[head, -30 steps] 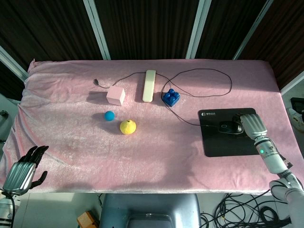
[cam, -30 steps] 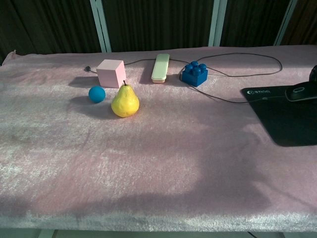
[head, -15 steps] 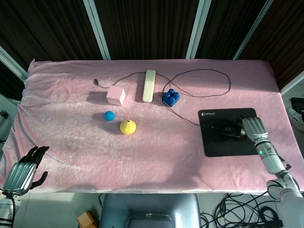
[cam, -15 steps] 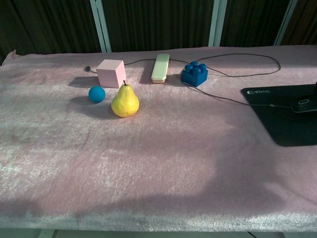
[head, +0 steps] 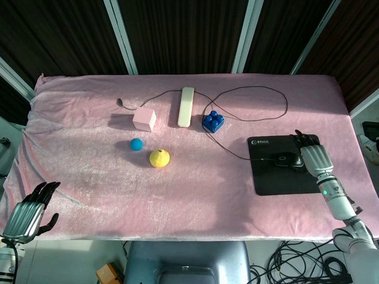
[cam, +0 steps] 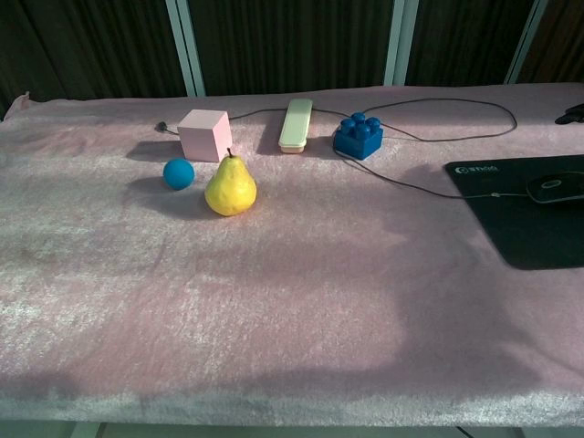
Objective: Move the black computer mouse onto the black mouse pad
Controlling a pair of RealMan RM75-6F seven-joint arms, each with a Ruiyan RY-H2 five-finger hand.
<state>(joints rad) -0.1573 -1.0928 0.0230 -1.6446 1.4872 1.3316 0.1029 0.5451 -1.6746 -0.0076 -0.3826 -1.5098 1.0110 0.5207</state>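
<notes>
1. The left hand [head: 26, 213] hangs off the near left corner of the pink velvet tablecloth [head: 195, 189], fingers spread, holding nothing.
2. The right hand [head: 314, 155] hovers at the right side of the flat black mouse pad [head: 284, 177], fingers extended and apart, empty; whether it touches the mouse cannot be told.
3. The black computer mouse [head: 286, 160] lies on the pad just left of that hand, long axis left-right, its thin black cable [head: 237, 155] leaving leftward.
4. Farther left stand a yellow pear [cam: 230, 186], small blue ball [cam: 179, 172], pink cube [cam: 204, 133], cream bar [cam: 296, 124] and blue toy brick [cam: 359, 135].
</notes>
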